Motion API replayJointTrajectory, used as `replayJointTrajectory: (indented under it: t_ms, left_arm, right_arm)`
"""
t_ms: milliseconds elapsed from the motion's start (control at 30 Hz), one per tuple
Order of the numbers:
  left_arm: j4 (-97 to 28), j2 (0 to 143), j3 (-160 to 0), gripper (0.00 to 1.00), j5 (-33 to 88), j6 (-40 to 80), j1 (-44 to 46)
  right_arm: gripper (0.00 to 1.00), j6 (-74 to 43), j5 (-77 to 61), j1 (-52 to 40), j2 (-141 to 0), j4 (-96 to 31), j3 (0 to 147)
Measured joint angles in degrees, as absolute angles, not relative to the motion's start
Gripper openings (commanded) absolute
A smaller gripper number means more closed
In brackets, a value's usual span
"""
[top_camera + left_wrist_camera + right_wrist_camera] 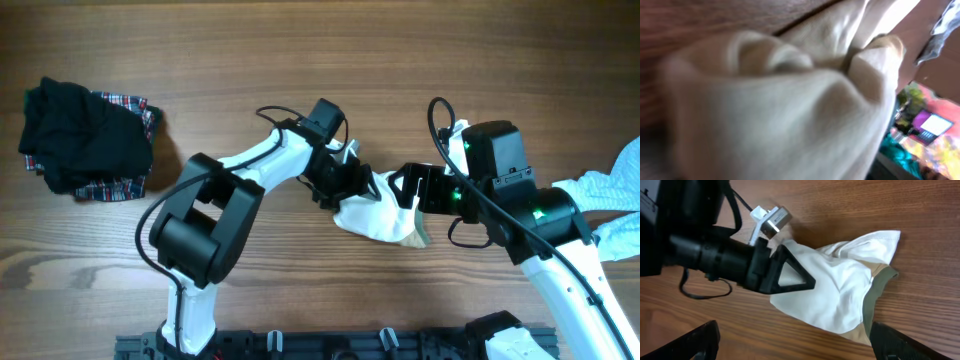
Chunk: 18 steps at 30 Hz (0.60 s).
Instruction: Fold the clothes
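Observation:
The white T-shirt lies bunched into a small heap at the middle of the wooden table, with a khaki-olive edge showing on its right side. My left gripper is at its left end, closing on the fabric. In the right wrist view its black fingers are still open at the white cloth. The left wrist view is filled with blurred cream fabric, which hides the fingers. My right gripper hovers just right of the heap, open wide and empty.
A black garment lies on a red-plaid piece at the far left. Pale-blue cloth lies at the right edge. A black rail runs along the front edge.

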State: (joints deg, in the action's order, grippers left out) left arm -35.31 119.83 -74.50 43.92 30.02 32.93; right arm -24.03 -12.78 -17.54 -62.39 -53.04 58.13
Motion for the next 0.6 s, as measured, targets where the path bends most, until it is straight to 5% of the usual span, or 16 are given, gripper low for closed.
replayJointTrajectory:
  t_ms: [67, 100, 400, 600]
  left_arm:
    - [-34.85, 120.27, -74.41, 0.09, 43.31, 30.79, 33.39]
    - [-34.81, 120.44, -74.37, 0.04, 43.29, 31.44, 33.39]
    - [-24.95, 120.55, -73.93, 0.04, 54.08, 30.76, 32.53]
    - [-21.21, 119.57, -73.93, 0.04, 61.56, 34.15, 23.42]
  right_arm:
    - [0.96, -24.05, -12.78, -17.54, -62.39, -53.17, 58.13]
    - [0.96, -24.05, -12.78, -17.54, -62.39, -53.17, 58.13]
    - [0.97, -24.67, -12.53, -17.54, -61.65, -53.17, 58.13]
    - [0.97, -24.91, -11.49, -17.54, -59.55, -53.12, 58.13]
